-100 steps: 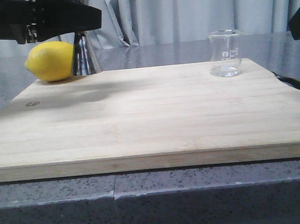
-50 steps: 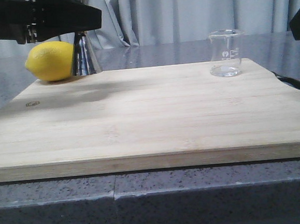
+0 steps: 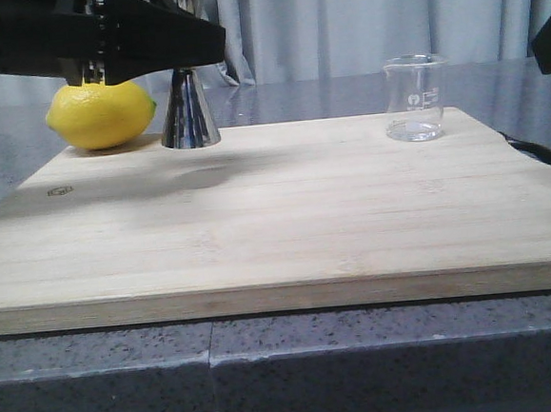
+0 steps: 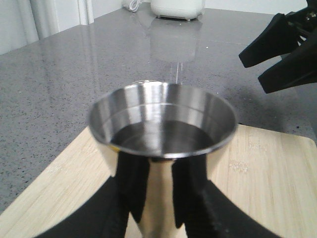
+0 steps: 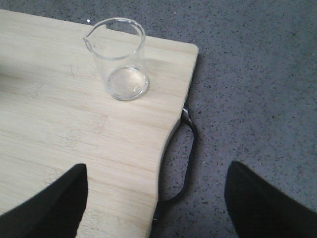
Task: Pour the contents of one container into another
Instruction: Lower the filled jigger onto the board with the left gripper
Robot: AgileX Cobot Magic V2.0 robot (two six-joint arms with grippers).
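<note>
My left gripper [image 3: 185, 53] is shut on the steel jigger [image 3: 189, 113] and holds it upright, a little above the wooden board [image 3: 276, 215], just right of the lemon [image 3: 101, 113]. In the left wrist view both black fingers press the jigger [image 4: 161, 124] below its wide rim, the left gripper [image 4: 161, 171] closed on its waist. The clear glass beaker [image 3: 414, 100] stands on the board's far right corner and looks empty. My right gripper [image 5: 157, 173] hangs open above the board's right edge, short of the beaker [image 5: 119, 62].
The lemon rests at the board's far left edge. A dark loop handle [image 5: 190, 144] sticks out from the board's right side. Grey speckled counter [image 5: 257, 74] surrounds the board. A white appliance [image 4: 178, 7] stands far back, curtains behind.
The left gripper has carried the jigger from beside the lemon further right, over the board. The beaker and the right arm have not moved.
</note>
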